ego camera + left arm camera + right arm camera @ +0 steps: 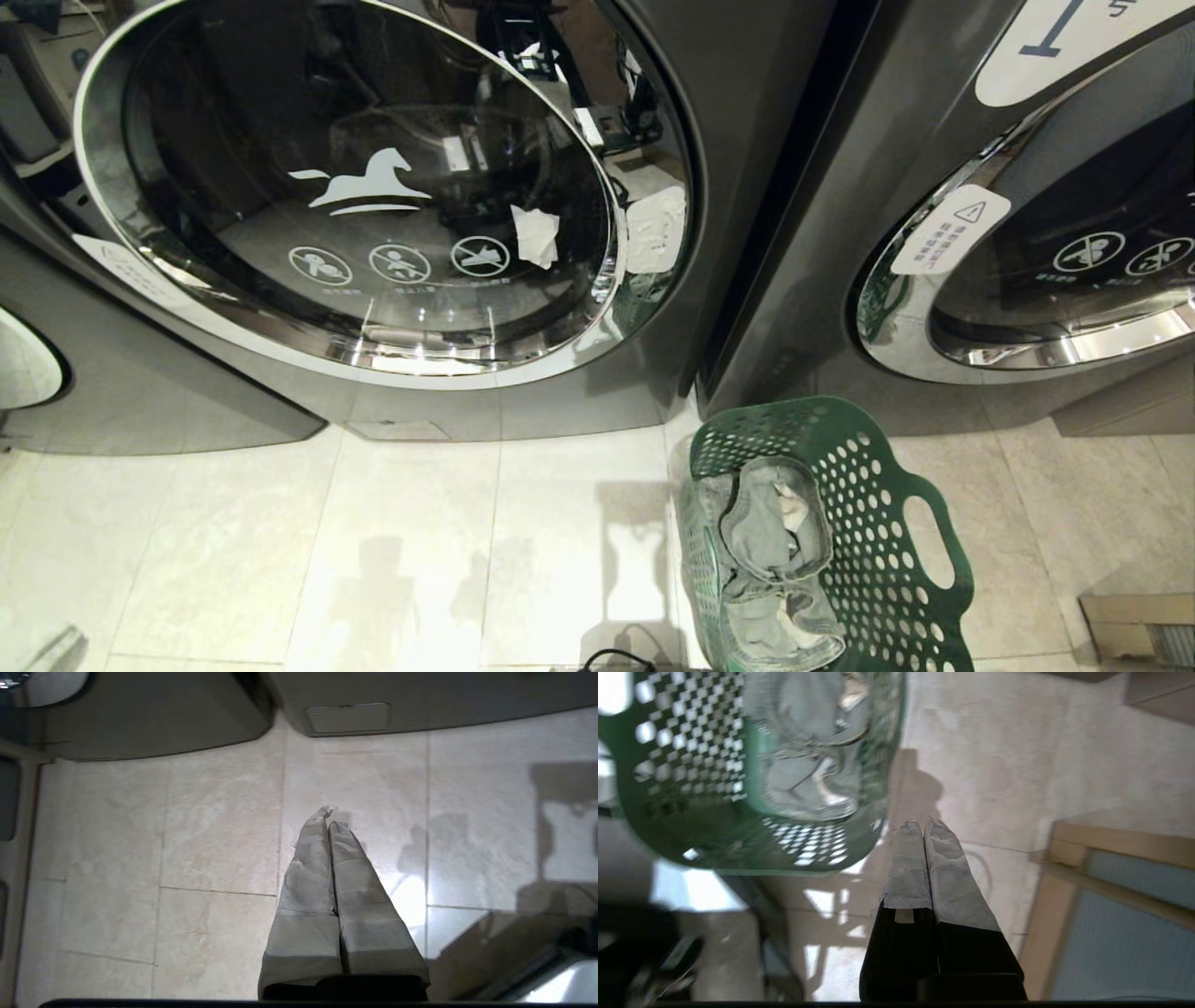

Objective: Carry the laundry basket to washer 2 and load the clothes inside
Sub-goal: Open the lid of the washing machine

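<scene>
The green perforated laundry basket (887,523) stands on the tiled floor in front of the gap between two front-loading washers. Grey clothes (775,532) lie bunched inside it. The big round glass door of the left washer (355,187) faces me, and the right washer (1027,280) is partly cut off. I cannot read which one is washer 2. Neither arm shows in the head view. My left gripper (328,817) is shut and empty over bare tiles. My right gripper (923,824) is also shut and empty, apart from the basket (691,779) and its clothes (808,765).
A wooden-framed box (1134,625) sits on the floor right of the basket, close to my right gripper in the right wrist view (1111,882). A black cable (616,661) lies at the near edge. Another machine's rounded front (28,364) is at the far left.
</scene>
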`<state>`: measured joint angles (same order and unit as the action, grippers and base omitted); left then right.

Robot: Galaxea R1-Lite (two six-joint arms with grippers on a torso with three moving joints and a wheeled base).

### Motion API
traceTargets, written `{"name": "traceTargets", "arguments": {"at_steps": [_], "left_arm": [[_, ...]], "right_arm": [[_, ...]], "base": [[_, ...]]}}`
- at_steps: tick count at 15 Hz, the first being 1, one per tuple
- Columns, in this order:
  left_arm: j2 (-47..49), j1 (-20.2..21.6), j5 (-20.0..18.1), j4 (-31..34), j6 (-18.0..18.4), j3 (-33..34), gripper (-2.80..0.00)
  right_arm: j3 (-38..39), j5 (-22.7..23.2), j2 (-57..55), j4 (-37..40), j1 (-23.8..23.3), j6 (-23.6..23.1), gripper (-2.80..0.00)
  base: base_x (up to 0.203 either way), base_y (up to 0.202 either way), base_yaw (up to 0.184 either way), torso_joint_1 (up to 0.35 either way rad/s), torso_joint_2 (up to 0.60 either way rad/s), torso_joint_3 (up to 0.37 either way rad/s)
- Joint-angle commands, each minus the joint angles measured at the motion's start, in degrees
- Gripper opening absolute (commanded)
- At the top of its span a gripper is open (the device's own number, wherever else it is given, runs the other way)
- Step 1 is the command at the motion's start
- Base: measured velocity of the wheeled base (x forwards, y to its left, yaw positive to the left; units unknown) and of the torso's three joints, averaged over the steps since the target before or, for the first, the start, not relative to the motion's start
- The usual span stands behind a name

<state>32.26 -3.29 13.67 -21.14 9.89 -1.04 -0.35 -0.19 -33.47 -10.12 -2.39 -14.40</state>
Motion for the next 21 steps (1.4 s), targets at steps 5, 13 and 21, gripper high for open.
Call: {"name": "traceTargets", "arguments": {"at_steps": [5,13,21], "left_arm": [[-15.4,-1.5,-4.5,25.4,-1.6,-2.7,-2.80],[-32.3,2.9,-16.0,28.9,7.5,-3.1,-2.80],[-32.3,2.9,-15.4,28.5,4.4,-3.1,-2.80]], "right_arm": [[-2.6,1.9,25.5,16.8,1.2,8.1,-2.80],[-3.1,2.0,33.4,18.3,1.9,4.9,-2.80],[-2.8,1.3,33.4,18.2,1.9,8.8,-2.80]], "base": [[0.000,0.000,0.000,0.000,0.00,0.000],[0.000,0.000,0.000,0.000,0.00,0.000],[0.000,0.000,0.000,0.000,0.00,0.000]]}}
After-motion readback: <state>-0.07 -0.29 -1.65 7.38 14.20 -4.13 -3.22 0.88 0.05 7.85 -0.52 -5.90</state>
